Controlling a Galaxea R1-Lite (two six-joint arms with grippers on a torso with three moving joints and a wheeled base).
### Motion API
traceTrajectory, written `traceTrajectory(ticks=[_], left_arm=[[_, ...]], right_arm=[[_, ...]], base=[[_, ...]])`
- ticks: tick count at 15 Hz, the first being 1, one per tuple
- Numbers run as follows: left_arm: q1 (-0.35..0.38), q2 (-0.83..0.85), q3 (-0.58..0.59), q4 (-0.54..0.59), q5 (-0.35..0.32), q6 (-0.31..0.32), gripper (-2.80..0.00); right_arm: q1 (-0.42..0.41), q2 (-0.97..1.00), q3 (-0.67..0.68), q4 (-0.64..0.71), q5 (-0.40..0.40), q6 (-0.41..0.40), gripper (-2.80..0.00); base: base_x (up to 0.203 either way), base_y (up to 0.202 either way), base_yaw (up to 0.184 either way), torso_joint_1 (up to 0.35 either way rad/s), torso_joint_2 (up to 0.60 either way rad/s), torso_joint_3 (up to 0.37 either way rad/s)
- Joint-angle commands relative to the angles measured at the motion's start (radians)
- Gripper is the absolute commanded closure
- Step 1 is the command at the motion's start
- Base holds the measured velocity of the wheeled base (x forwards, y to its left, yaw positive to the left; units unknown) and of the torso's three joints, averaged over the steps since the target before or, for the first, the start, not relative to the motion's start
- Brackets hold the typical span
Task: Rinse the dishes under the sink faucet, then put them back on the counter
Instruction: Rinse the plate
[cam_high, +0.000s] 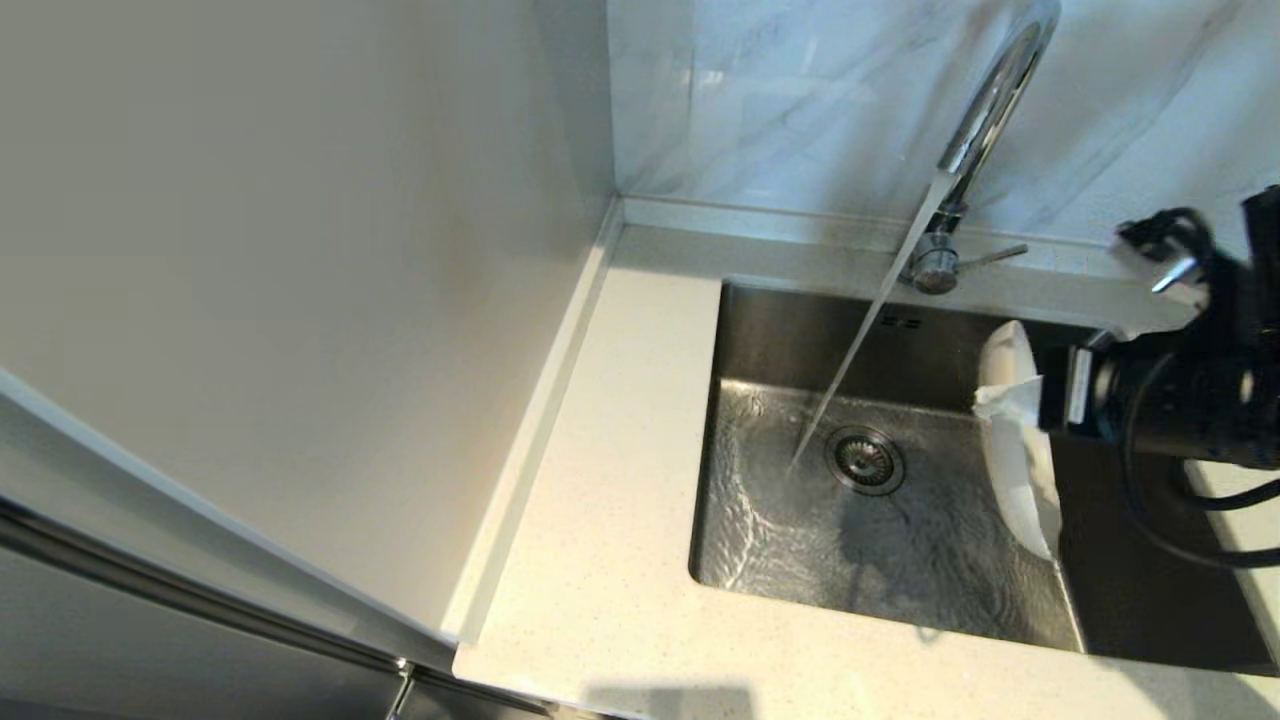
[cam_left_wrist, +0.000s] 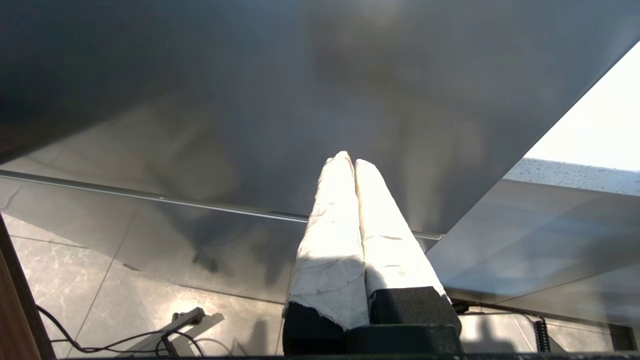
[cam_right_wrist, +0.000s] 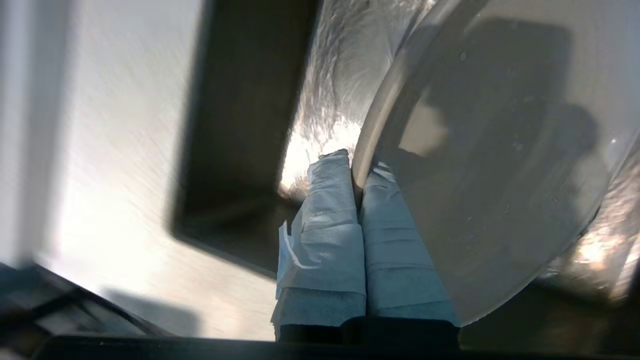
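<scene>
An off-white plate (cam_high: 1012, 480) hangs on edge over the right side of the steel sink (cam_high: 790, 330). My right gripper (cam_high: 1008, 398) is shut on its rim. In the right wrist view the taped fingers (cam_right_wrist: 330, 210) pinch that rim, and the plate (cam_right_wrist: 500, 175) fills the side beyond my right gripper (cam_right_wrist: 356, 167). Water runs from the chrome sink faucet (cam_high: 985, 110) in a slanted stream (cam_high: 860, 350) and lands beside the drain (cam_high: 865, 460); the plate is to the right of the stream and apart from it. The left gripper (cam_left_wrist: 348, 160) is parked low by a grey cabinet front, shut on nothing.
The speckled counter (cam_high: 600, 480) runs along the left and front of the sink, with a pale wall (cam_high: 300, 250) on its left. A marble panel (cam_high: 800, 90) stands behind the faucet. Below the left gripper, cables (cam_left_wrist: 125, 342) lie on the tiled floor.
</scene>
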Motion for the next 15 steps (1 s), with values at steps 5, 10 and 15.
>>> traceTrajectory(ticks=[5,10,15], left_arm=[[0.000,0.000,0.000,0.000,0.000,0.000,0.00],[0.000,0.000,0.000,0.000,0.000,0.000,0.00],[0.000,0.000,0.000,0.000,0.000,0.000,0.00]], right_arm=[[-0.254,-0.297,-0.063,-0.045,0.312,0.585,0.00],[-0.394,-0.351,0.047,-0.270,0.555,0.910,0.00],[-0.399,-0.306,0.461,-0.484,0.596,0.723,0.00]], base=[[0.000,0.000,0.000,0.000,0.00,0.000],[0.000,0.000,0.000,0.000,0.00,0.000],[0.000,0.000,0.000,0.000,0.00,0.000]])
